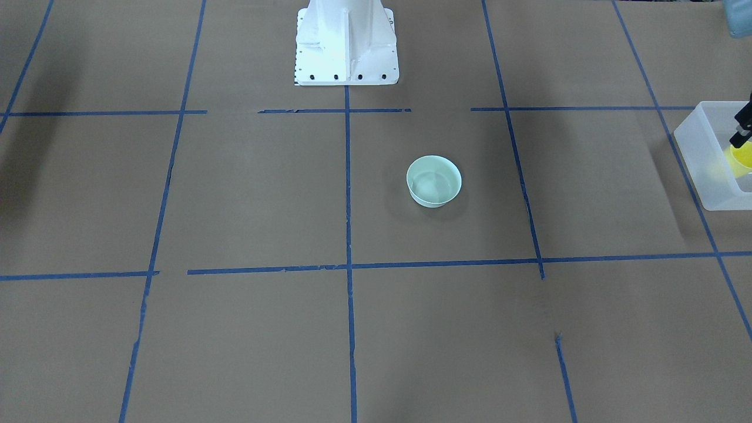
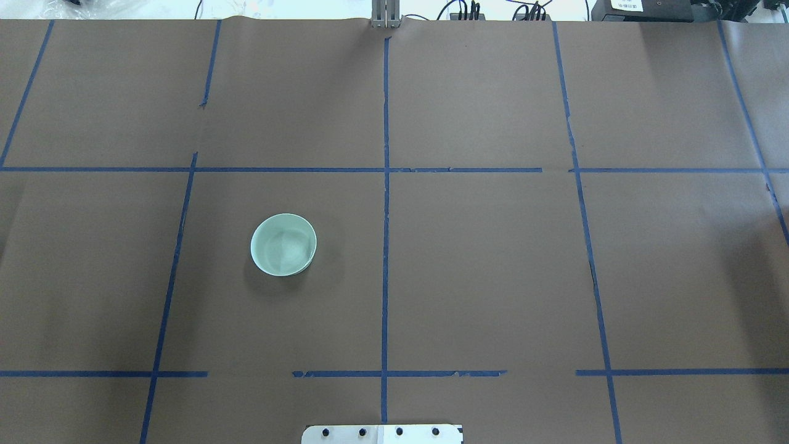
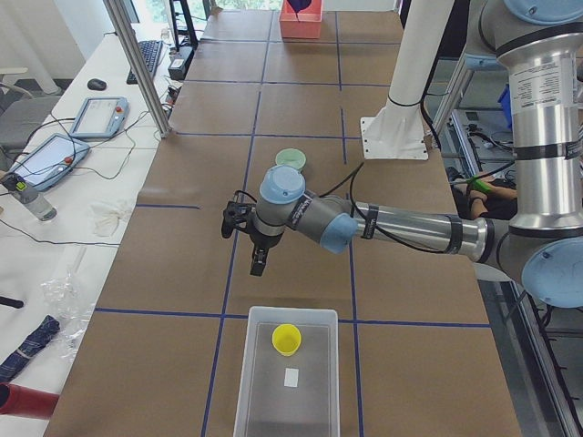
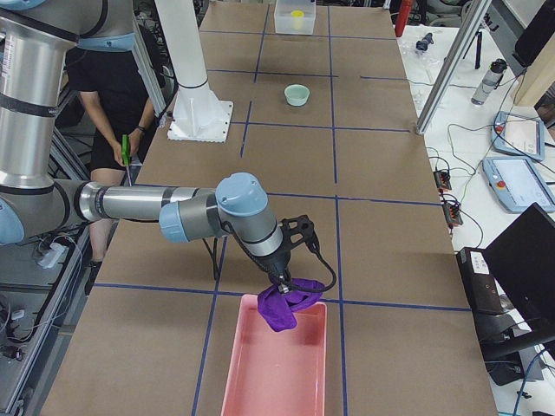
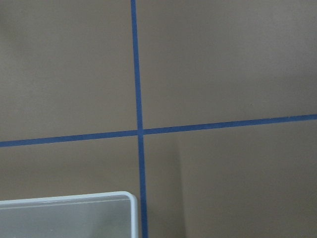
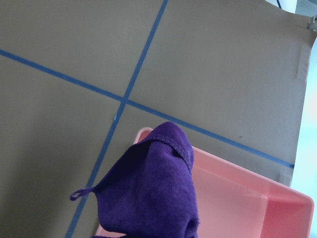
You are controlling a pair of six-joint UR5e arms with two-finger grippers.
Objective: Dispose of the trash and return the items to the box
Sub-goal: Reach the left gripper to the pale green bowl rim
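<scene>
Hanging below right claw (image 4: 279,284) over pink tray (image 4: 290,377): purple cloth (image 4: 282,308), presumably trash. Yellow cup (image 3: 286,339) in box (image 3: 314,405); bowl (image 1: 433,181) outstanding. Right claw: closed on the cloth; left claw: wide open.

Soft, even light from above fills every view. The mint-green bowl (image 1: 433,181) casts only a faint, blurred shadow on the brown table (image 1: 235,194); a broad dim patch darkens the front-facing view's left edge. The white robot base (image 1: 346,41) blows out bluish. The yellow cup (image 1: 743,155) glows through the frosted bin (image 1: 702,158)'s wall. The purple cloth (image 6: 153,193) looks slightly soft at the right wrist camera.
</scene>
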